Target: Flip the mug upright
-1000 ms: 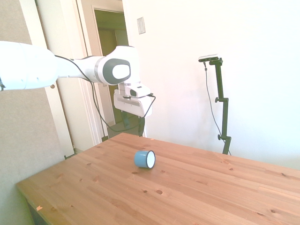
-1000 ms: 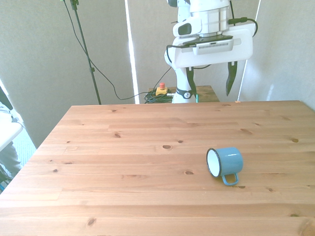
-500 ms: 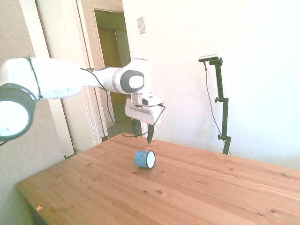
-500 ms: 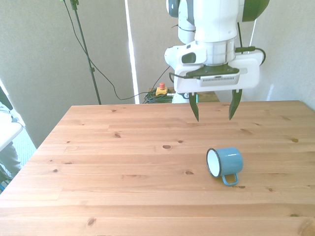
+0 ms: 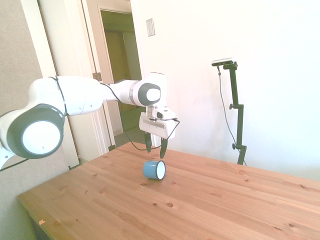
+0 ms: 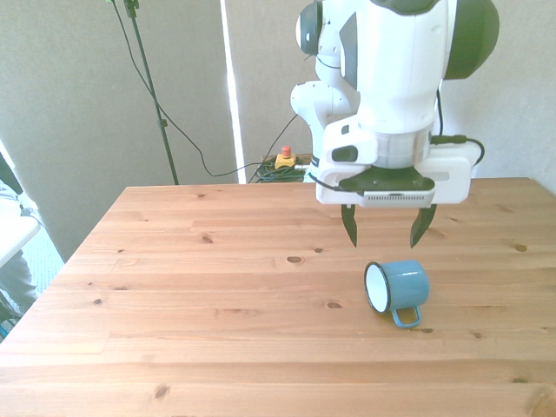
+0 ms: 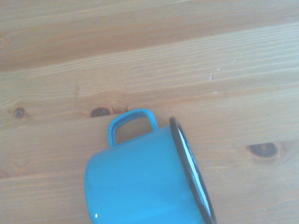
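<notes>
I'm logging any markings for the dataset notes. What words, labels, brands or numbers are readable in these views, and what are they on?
None can be read.
The mug: plain blue, no print in any view.
The hand: no legible label on its housing.
The white plate on the wall: blank.
The table: bare wood, no markings.

Table (image 6: 217, 330): bare wood around the mug (image 6: 398, 287) from 12 through 9 o'clock; handle (image 6: 406, 316) juts at 6. Gripper (image 6: 389, 228) above, fingers apart.
</notes>
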Controlling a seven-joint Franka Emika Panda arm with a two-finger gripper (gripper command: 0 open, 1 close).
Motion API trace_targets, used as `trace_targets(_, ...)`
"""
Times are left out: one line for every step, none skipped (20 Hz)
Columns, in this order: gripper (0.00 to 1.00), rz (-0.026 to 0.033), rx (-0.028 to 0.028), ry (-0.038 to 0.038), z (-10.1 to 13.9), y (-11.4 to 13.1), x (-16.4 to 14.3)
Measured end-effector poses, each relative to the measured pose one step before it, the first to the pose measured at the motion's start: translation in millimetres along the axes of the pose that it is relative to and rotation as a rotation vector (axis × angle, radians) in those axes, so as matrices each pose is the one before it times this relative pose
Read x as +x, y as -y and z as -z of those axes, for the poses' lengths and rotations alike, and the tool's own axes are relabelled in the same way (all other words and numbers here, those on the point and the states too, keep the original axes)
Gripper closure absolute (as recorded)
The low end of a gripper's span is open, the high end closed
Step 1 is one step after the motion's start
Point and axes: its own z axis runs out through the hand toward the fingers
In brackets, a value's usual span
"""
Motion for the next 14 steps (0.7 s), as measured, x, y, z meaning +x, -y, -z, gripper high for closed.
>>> trace_targets(0.0, -0.00257, -0.00679, 0.00313, -5.17, 3.95, 3.55)
trace_targets(0.0, -0.00177, -0.00628, 0.00271, -4.27, 3.27, 3.1)
trace_targets(0.0, -0.00147, -0.00293, 0.00016, -3.04, 2.51, 2.76)
trace_targets(0.0, -0.00121, -0.00461, 0.00149, -3.78, 1.96, 2.58)
trace_targets(0.0, -0.00007, -0.00099, -0.00003, -1.89, 0.95, 1.53)
trace_targets(0.0, 0.00013, 0.00226, -0.00172, 0.8, 0.12, 0.84)
trace_targets(0.0, 0.00006, -0.00021, 0.00018, 0.02, -0.02, -0.02)
trace_targets(0.0, 0.00029, -0.00081, 0.0006, -0.27, -0.02, -0.01)
trace_targets(0.0, -0.00135, -0.00002, 0.00018, -0.03, -0.53, 0.77)
trace_targets(0.0, -0.00355, 0.00081, -0.00052, 0.51, -1.42, 1.95)
trace_targets(0.0, -0.00663, 0.00232, -0.00088, 1.26, -2.72, 3.78)
trace_targets(0.0, -0.00922, 0.00252, 0.00063, 1.85, -4.75, 6.15)
trace_targets(0.0, -0.01024, 0.00405, 0.00318, 2.22, -6.22, 7.9)
trace_targets(0.0, -0.01149, 0.00498, 0.00593, 2.26, -7.96, 9.96)
